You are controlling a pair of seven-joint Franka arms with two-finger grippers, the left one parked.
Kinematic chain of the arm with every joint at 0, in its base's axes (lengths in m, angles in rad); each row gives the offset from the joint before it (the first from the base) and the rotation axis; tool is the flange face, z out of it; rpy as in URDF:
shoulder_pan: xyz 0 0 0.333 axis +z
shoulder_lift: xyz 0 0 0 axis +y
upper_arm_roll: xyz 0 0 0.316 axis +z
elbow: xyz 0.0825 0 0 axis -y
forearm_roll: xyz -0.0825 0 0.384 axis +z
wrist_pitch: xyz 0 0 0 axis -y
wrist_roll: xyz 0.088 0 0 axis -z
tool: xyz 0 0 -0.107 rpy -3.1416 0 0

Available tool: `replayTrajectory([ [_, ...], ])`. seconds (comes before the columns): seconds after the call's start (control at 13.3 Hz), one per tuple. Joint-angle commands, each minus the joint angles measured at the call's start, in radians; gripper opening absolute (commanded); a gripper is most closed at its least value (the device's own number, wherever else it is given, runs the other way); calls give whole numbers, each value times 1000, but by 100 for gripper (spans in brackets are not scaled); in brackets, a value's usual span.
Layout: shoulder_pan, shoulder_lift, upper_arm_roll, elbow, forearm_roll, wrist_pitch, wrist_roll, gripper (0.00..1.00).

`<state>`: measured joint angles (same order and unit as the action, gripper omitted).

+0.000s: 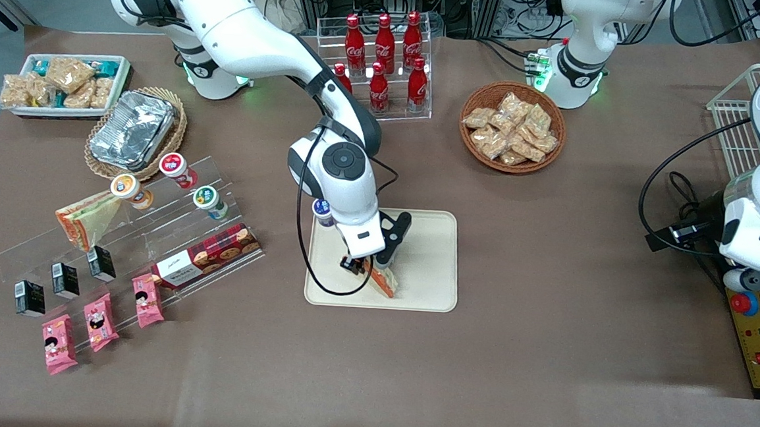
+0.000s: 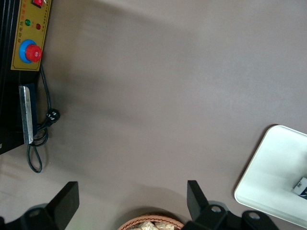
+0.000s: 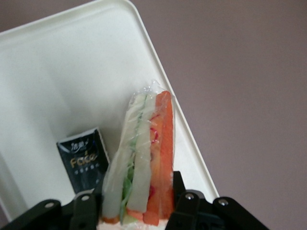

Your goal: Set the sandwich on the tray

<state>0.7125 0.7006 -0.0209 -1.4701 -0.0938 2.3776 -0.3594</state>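
Brown tabletop point(image 1: 410, 374), cream tray point(image 1: 429, 269) mid-table. Gripper point(image 3: 139, 203) clamps wrapped sandwich point(image 3: 144, 163) over tray, beside small black packet point(image 3: 84, 163). Advice: lower until wedge rests flat inside rim, clear of packet, then release.

Brown tabletop point(image 1: 548, 263) carries the lot. Clear rack of red cola bottles point(image 1: 384, 55) at the edge farthest from the front camera. Wicker basket of snack packets point(image 1: 512, 127) beside it, toward the parked arm's end. At the working arm's end: white bin of snacks point(image 1: 64, 83) near the corner, crinkled foil tray point(image 1: 132, 130) on a wicker mat, clear stepped stand point(image 1: 135, 231) with small cups, black boxes, a biscuit box, pink packets point(image 1: 100, 320). Small black packet point(image 3: 85, 163).
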Motion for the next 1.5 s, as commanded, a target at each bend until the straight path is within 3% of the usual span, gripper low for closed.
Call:
replayTrajectory([
  [0.0,-4,29,2,2,-20,57,2,56],
  [0.15,7,33,2,2,-21,58,23,63],
  [0.22,10,34,2,2,-20,58,75,91],
  [0.3,12,33,2,2,-23,58,132,94],
  [0.75,-62,-64,4,5,-8,-17,155,96],
  [1.43,-248,-309,-13,4,17,-337,145,97],
])
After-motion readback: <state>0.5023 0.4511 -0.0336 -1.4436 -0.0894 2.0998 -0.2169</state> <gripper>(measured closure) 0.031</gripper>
